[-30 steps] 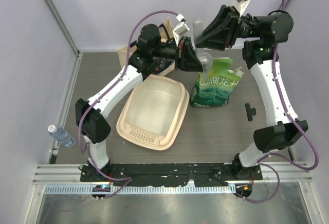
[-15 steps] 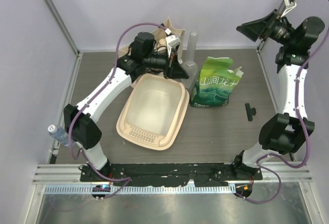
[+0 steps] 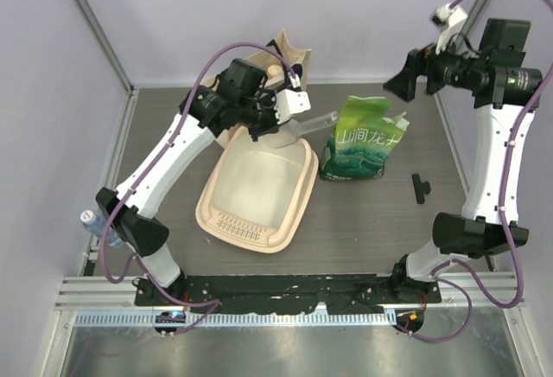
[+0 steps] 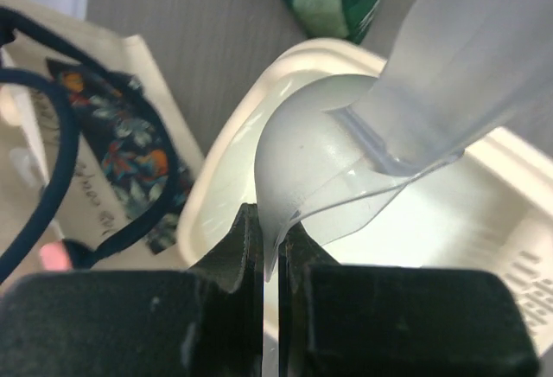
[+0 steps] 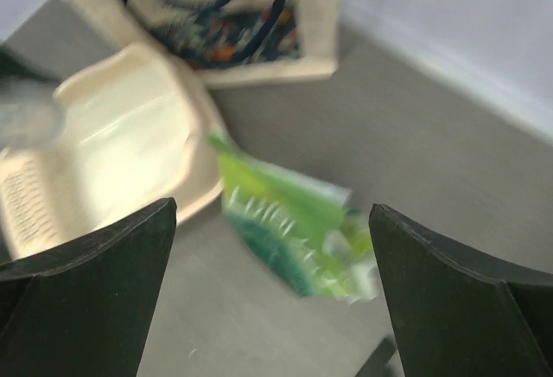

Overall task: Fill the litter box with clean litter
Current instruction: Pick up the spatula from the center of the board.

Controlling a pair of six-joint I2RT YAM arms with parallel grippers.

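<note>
1. A bottle (image 3: pixel 99 226) is seen lying at the table's left edge.
2. A clear scoop (image 3: pixel 315 122) is gripped by its thin rim in the left gripper (image 4: pixel 273 243), whose jaws are pressed together on it; it is held tilted over the far end of the litter box (image 3: pixel 255 187).
3. A tote (image 3: pixel 289 53) is set at the far edge, just behind the box.
4. The box is placed left of the table's centre, ribbed strip toward the near edge.
5. A green bag (image 3: pixel 367 143) is stood just beside the box's far right corner.
6. A small black part (image 3: pixel 421 188) is left near the right edge.
7. The right gripper (image 5: pixel 272 213) is raised high at the far right, jaws spread wide, nothing grasped.
</note>
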